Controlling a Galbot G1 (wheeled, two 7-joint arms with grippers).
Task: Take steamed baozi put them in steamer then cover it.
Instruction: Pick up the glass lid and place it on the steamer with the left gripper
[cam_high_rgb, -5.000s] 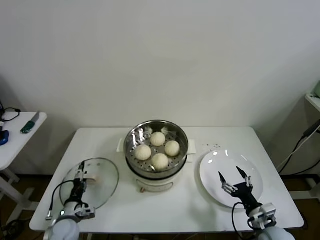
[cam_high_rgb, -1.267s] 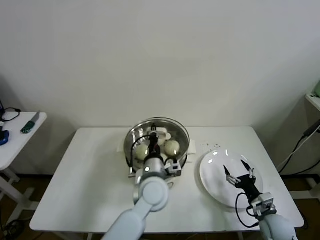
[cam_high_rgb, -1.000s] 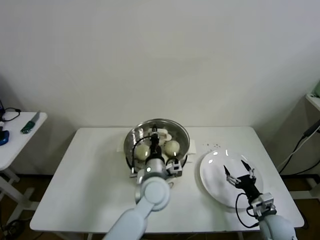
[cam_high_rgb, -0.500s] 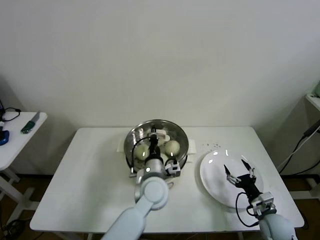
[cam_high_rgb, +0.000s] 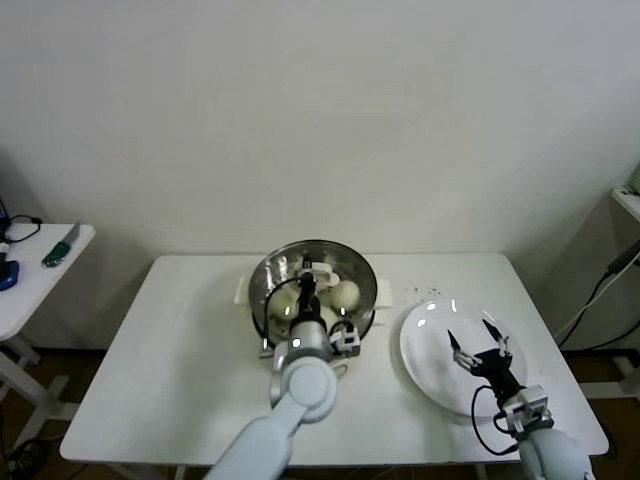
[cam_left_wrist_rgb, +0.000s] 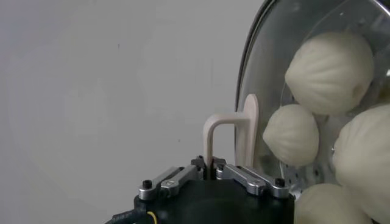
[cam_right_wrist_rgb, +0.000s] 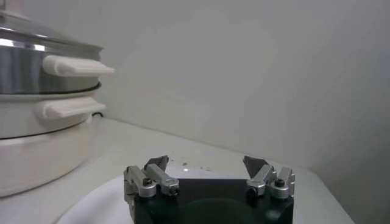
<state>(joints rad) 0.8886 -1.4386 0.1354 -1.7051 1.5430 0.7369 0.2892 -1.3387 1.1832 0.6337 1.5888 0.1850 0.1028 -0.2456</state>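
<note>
Left gripper (cam_left_wrist_rgb: 212, 173) clamped shut on cream loop handle (cam_left_wrist_rgb: 231, 137) of round clear glass lid (cam_high_rgb: 316, 262), lid lying over round shiny steel steamer (cam_high_rgb: 262, 290) directly beneath it. Cream-white round steamed baozi (cam_left_wrist_rgb: 331, 71) visible through glass, inside steamer. Right gripper (cam_high_rgb: 476, 346) spread wide, holding nothing, hanging over flat white plate (cam_high_rgb: 425, 345) on white table (cam_high_rgb: 190, 350), well clear of steamer. Risk: lid seated off-centre; letting go then may let it tilt or slide off rim. Pulling away before jaws fully part could drag lid up again.

Left gripper (cam_high_rgb: 309, 283) clamped; right gripper (cam_high_rgb: 476, 345) spread wide.
</note>
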